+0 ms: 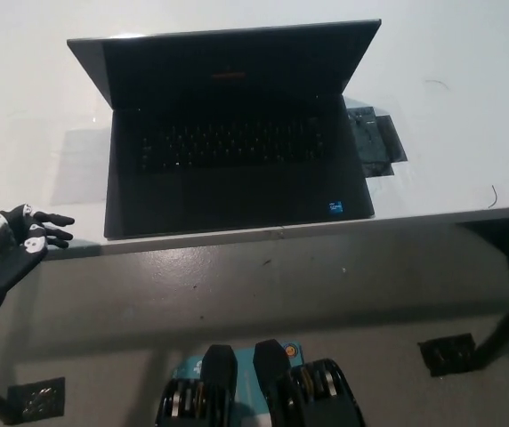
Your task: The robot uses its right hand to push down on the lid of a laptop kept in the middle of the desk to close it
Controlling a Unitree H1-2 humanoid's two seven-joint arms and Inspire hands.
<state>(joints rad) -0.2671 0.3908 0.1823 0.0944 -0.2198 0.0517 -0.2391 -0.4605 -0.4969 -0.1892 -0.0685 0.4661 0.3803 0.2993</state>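
**Laptop open, right hand not yet on the lid**

The black rectangular laptop (237, 133) stands open in the middle of the white desk (468, 133), with its front edge close to the near edge of the desk. Its thin dark lid (228, 62) is raised and leans back, away from the robot, so the dark keyboard (232, 142) and the palm rest with a small blue sticker (336, 207) are fully visible. Just beside the right side of the laptop lies a small dark transparent packet (375, 142) on the desk.

The mostly black left hand (14, 249) rests at the lower left, at the near edge of the desk, well apart from the laptop; its fingers are spread loosely and hold nothing. The black right hand is not in the picture, so I cannot tell the state of its fingers. Only a blurred dark spot shows at the right border, and I cannot say what it is.

To my judgement, the task is at its very beginning: the approach step is not yet done. The next move asks the right hand to come in from the right, rise above the top edge of the lid, and press forward and down until the lid folds onto the keyboard, without pushing the whole laptop across the desk.
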